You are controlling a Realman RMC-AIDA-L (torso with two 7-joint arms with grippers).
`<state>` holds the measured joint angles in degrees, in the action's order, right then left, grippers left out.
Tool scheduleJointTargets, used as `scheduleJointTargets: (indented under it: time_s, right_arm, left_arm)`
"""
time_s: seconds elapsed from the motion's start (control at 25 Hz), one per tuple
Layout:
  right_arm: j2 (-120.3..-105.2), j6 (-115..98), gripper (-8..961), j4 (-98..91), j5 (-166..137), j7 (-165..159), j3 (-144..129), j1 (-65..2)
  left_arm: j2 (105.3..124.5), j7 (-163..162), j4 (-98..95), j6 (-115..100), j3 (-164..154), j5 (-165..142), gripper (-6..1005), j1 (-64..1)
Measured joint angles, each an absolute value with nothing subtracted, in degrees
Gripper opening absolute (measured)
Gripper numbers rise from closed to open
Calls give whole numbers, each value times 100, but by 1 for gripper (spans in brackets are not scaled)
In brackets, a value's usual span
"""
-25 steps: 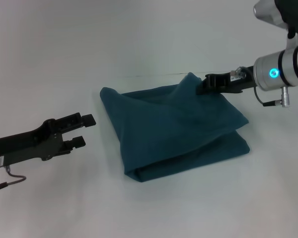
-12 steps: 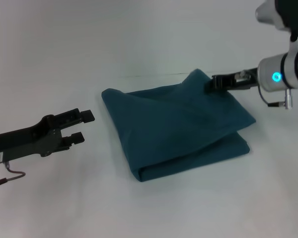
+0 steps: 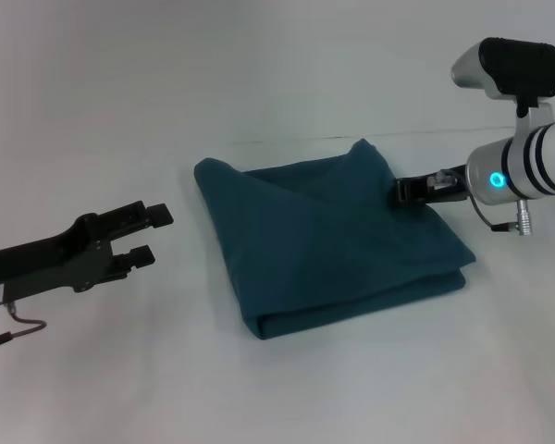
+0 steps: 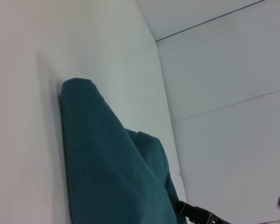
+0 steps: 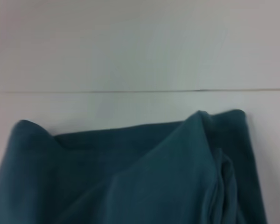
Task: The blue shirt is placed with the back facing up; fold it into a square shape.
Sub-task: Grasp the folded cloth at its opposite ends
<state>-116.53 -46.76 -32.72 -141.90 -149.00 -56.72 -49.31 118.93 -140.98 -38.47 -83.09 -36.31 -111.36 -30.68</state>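
Teal knit, the blue shirt (image 3: 328, 245) lies mid-frame folded near-square, far corner peaked; right gripper (image 3: 409, 191) at its upper-right edge, grip unclear; left gripper (image 3: 148, 235) released, lower left

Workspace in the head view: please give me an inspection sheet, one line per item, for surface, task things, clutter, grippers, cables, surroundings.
Surface: white table, a thin seam line across it behind the cloth.
Job's things: blue shirt folded into a rough square, far right corner bunched up.
Clutter: nothing seen.
Grippers: left gripper open, apart from the shirt; right gripper at the shirt's far right edge.
Cables: a loop below the left arm, another under the right wrist.
Surroundings: nothing seen.
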Motion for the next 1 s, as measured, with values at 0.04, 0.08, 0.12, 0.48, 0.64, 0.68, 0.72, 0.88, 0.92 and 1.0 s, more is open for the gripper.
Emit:
scheduleJointTargets:
  time_s: [0.04, 0.08, 0.12, 0.48, 0.64, 0.68, 0.72, 0.88, 0.92, 1.0]
  right_arm:
    - [-11653, -4677, 67, -3278, -14251, -14970, -5672, -4931]
    - [-11652, -4683, 67, -3290, -14323, -15059, -5671, -4929]
    - [-11646, -4688, 67, -3300, -14374, -15118, -5668, -4922]
    - [-11642, -4559, 67, -3276, -14525, -15296, -5663, -4882]
    - [-11651, -4559, 67, -3267, -14521, -15305, -5646, -4890]
    - [-11648, -4568, 67, -3266, -14511, -15306, -5639, -4890]
    - [-11639, -4579, 67, -3265, -14496, -15309, -5631, -4887]
    - [-11583, -4582, 67, -3262, -14494, -15320, -5575, -4877]
    - [-11561, -4576, 67, -3261, -14501, -15338, -5559, -4877]
    - [-11479, -4526, 145, -3265, -14504, -15439, -5507, -4865]
  left_arm:
    - [11892, -14098, -3844, -8300, -3630, -11136, 888, -3068]
    - [11892, -14098, -3844, -8300, -3630, -11136, 888, -3068]
    - [11892, -14097, -3843, -8299, -3630, -11136, 888, -3068]
    - [11902, -14097, -3841, -8280, -3630, -11136, 888, -3082]
    - [11908, -14097, -3841, -8278, -3630, -11136, 888, -3075]
    - [11908, -14097, -3840, -8279, -3629, -11136, 888, -3071]
    - [11909, -14097, -3841, -8279, -3630, -11136, 888, -3068]
    - [11909, -14097, -3835, -8279, -3629, -11136, 888, -3066]
    - [11910, -14097, -3833, -8279, -3630, -11136, 888, -3071]
    - [11909, -14097, -3832, -8277, -3630, -11136, 888, -3076]
